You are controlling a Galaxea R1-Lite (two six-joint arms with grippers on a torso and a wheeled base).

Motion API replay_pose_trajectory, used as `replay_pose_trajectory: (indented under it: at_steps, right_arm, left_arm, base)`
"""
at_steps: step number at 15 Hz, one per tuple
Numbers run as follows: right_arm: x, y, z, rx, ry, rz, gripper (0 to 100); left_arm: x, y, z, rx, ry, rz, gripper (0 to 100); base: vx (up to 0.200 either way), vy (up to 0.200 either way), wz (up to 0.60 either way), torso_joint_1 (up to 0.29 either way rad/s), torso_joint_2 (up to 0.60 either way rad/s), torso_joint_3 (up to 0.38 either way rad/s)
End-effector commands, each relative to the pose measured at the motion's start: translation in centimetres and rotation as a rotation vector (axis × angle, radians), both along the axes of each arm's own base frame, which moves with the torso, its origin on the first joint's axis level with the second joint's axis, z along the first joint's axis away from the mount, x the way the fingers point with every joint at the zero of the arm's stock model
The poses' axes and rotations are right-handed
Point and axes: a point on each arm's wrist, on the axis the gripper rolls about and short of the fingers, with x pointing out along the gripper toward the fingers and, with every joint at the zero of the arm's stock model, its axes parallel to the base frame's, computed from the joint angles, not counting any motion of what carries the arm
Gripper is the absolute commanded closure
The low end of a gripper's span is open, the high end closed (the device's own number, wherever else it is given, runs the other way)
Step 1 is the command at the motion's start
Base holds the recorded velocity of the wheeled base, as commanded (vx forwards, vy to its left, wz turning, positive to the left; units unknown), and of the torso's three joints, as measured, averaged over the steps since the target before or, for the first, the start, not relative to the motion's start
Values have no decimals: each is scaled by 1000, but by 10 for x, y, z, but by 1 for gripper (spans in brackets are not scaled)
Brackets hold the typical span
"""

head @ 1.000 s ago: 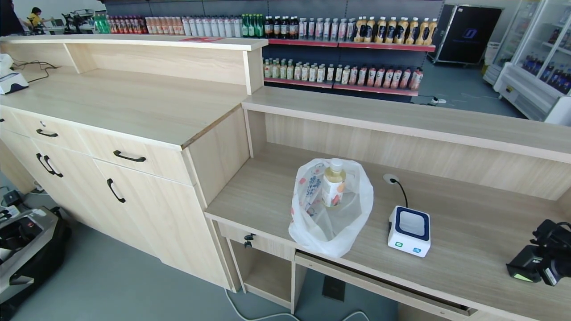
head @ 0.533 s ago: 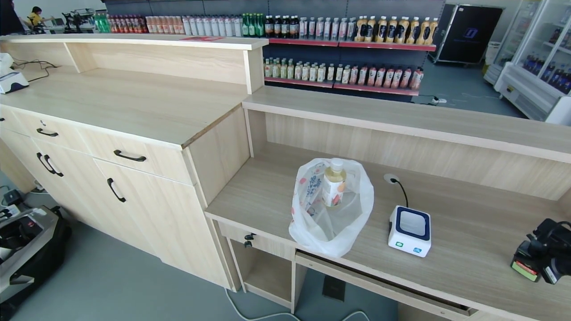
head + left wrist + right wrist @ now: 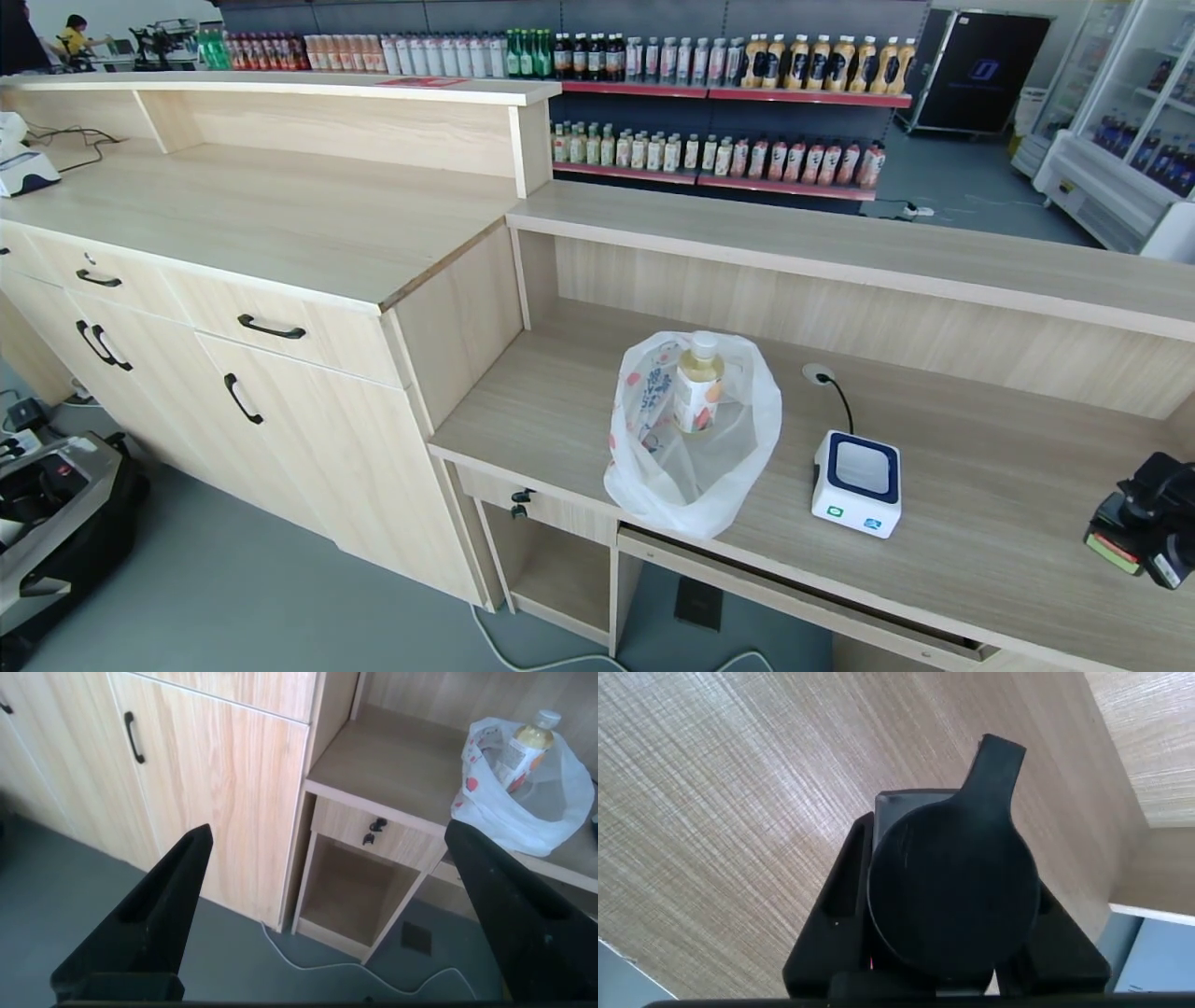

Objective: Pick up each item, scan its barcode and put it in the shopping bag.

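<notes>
A bottle stands in the shopping bag, left of the scanner.

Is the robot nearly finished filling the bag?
Done: one bottle stands inside the shopping bag on the counter. In hand: a black object, in the right gripper; the left gripper is open and empty, and the right gripper is over the counter's right end. Left: the scanner sits beside the bag; whether more items wait, I cannot tell.

bright, even light from above. faint soft shadows beside the bag and scanner on the counter. pale sheen streaks the counter in the right wrist view. straight edges bow near the head view's borders.
</notes>
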Motion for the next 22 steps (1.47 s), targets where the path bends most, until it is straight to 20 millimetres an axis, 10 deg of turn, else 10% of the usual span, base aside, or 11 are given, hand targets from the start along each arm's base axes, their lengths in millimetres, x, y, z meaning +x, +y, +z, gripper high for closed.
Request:
replay_pose_trajectory:
  at_steps: [1, 5, 10, 15, 22]
  right_arm:
    - [-17, 16, 51, -121, -91, 13, 100]
    - [-56, 67, 128, -491, -282, 210, 100]
    - [-52, 183, 178, -1013, -697, 823, 100]
    - [-74, 267, 182, -1350, -1113, 1180, 100]
    - [-97, 315, 180, -1447, -1435, 1310, 100]
  left_arm:
    - [0, 0, 0, 0, -1, 0, 0]
    - [0, 0, 0, 0, -1, 0, 0]
    - [0, 0, 0, 0, -1, 0, 0]
    - [0, 0, 0, 0, -1, 0, 0]
    - [0, 0, 0, 0, -1, 0, 0]
  base:
    - [0, 0, 0, 0, 0, 0]
    - [0, 0, 0, 0, 0, 0]
    - [0, 0, 0, 0, 0, 0]
    - [0, 0, 0, 0, 0, 0]
    - [0, 0, 0, 0, 0, 0]
